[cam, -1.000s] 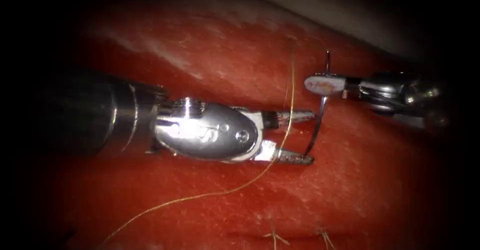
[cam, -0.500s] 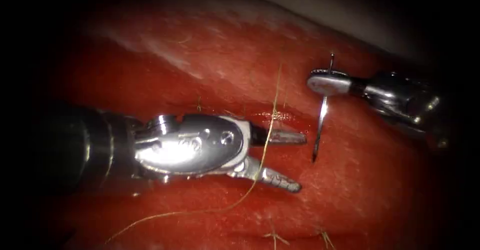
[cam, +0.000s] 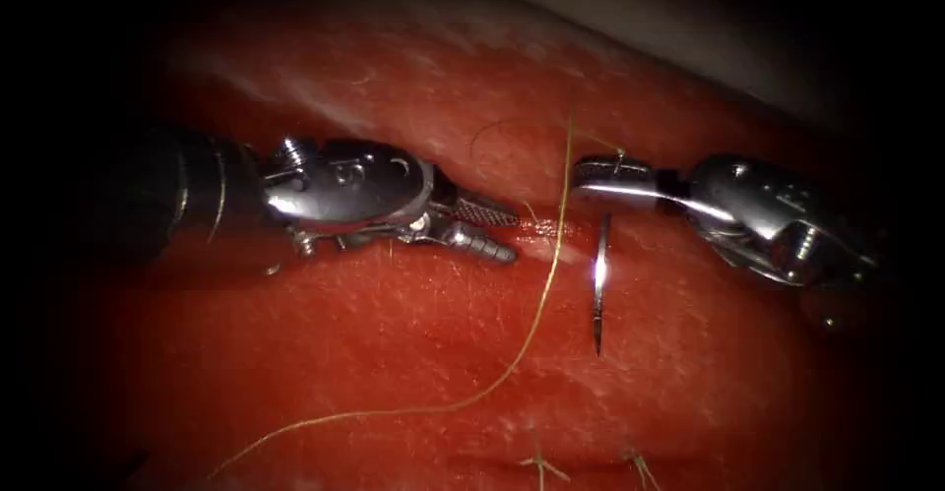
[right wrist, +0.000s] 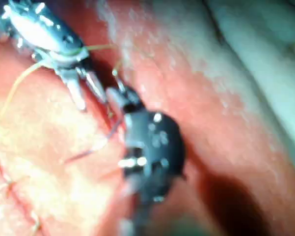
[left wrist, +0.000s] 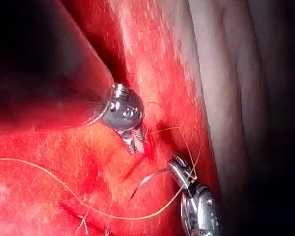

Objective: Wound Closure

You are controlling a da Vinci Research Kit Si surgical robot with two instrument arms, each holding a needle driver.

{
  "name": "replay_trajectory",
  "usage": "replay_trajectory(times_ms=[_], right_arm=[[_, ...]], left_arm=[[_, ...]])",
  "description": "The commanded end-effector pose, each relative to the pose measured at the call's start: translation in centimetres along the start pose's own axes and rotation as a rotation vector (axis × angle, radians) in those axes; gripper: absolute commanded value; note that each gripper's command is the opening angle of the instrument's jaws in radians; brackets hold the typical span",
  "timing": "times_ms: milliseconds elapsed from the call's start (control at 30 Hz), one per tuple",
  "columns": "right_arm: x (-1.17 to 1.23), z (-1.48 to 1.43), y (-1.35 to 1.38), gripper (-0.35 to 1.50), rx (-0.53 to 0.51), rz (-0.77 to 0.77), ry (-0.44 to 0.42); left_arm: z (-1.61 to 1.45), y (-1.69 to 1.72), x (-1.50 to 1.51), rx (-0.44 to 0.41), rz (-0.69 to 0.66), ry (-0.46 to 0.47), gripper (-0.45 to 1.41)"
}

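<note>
Presently right tool (cam: pixel 591 178) grips needle (cam: pixel 598 284) near its tail, point free above tissue (cam: pixel 394 353); left tool (cam: pixel 487 230) gapes empty beside it. Recommend a firm perpendicular hold.

Endoscope view is dim, fading to black at its rim; light falls from above onto the middle of the tissue (cam: pixel 413 334); glare streaks the left pincer (cam: pixel 482 230) and the needle (cam: pixel 598 279); right wrist view is blurred, the right pincer (right wrist: pixel 119 101) smeared.
</note>
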Motion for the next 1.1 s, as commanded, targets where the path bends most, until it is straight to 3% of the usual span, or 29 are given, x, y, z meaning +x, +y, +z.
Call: replay_trajectory(times_ms=[33,67,133,500,733,833,1100], right_arm=[[-0.02,0.07,0.04,-0.35,-0.004,-0.009,0.002],[-0.02,0.07,0.04,-0.35,-0.006,-0.009,0.002],[-0.02,0.07,0.04,-0.35,-0.012,-0.033,0.008],[-0.02,0.1,0.06,-0.35,-0.023,-0.11,0.029],[-0.02,0.14,0.01,-0.35,-0.027,-0.134,0.032],[-0.02,0.15,-0.01,-0.35,-0.028,-0.158,0.034],[-0.02,0.18,-0.02,-0.35,-0.029,-0.206,0.055]], left_arm=[[0.13,-0.12,-0.14,-0.024,0.017,-0.023,0.0],[0.15,-0.14,-0.19,-0.029,0.023,-0.036,-0.05],[0.22,-0.17,-0.34,-0.033,0.04,-0.087,-0.35],[0.49,-0.07,-0.22,-0.057,0.01,-0.182,-0.35],[0.59,-0.27,-0.23,0.093,-0.002,-0.316,-0.35],[0.68,-0.41,-0.31,0.176,-0.007,-0.423,-0.35],[0.73,-0.56,-0.29,0.224,-0.02,-0.482,-0.35]])
